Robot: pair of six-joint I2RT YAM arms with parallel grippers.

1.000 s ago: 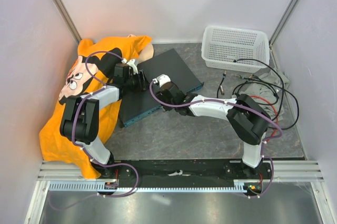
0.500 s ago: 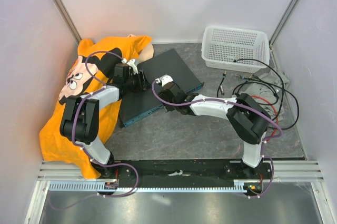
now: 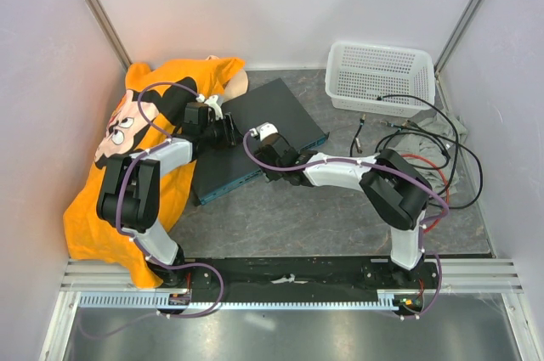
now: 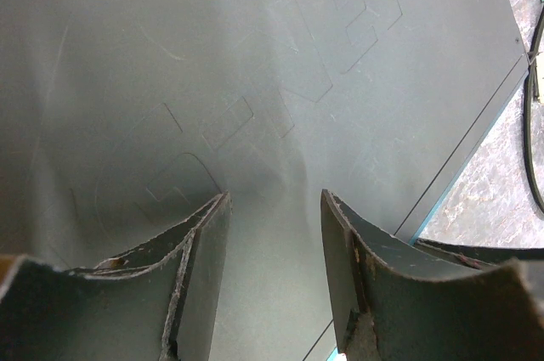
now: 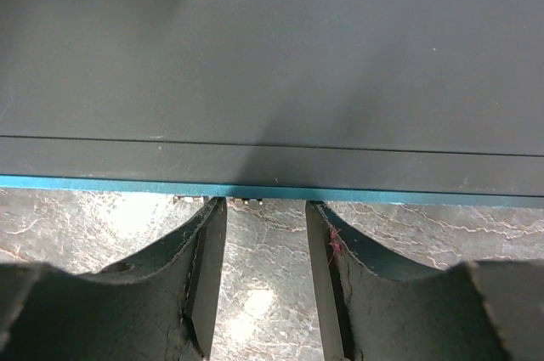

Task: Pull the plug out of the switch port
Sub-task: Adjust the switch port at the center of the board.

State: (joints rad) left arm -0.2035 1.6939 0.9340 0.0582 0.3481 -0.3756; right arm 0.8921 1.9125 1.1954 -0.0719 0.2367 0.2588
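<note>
The switch (image 3: 276, 115) lies flat at the table's middle, with a dark blue-grey top and its teal front face (image 3: 223, 185) turned toward the arms. My left gripper (image 3: 231, 131) is open over the switch's left end. In the left wrist view the fingers (image 4: 208, 242) stand apart over the bare top (image 4: 255, 55). My right gripper (image 3: 270, 157) is open at the front face. In the right wrist view its tips reach the teal edge (image 5: 382, 195), with only stone floor between them. The plug is hidden; small pale bits (image 5: 252, 200) show under the edge.
A white mesh basket (image 3: 380, 78) stands at the back right. Loose black and red cables (image 3: 425, 136) lie in loops at the right. An orange printed shirt (image 3: 127, 174) covers the left side beside the switch. Walls close in the table on three sides.
The right wrist shifted slightly to the right and then back at the switch's front. The left arm and the switch have not moved.
</note>
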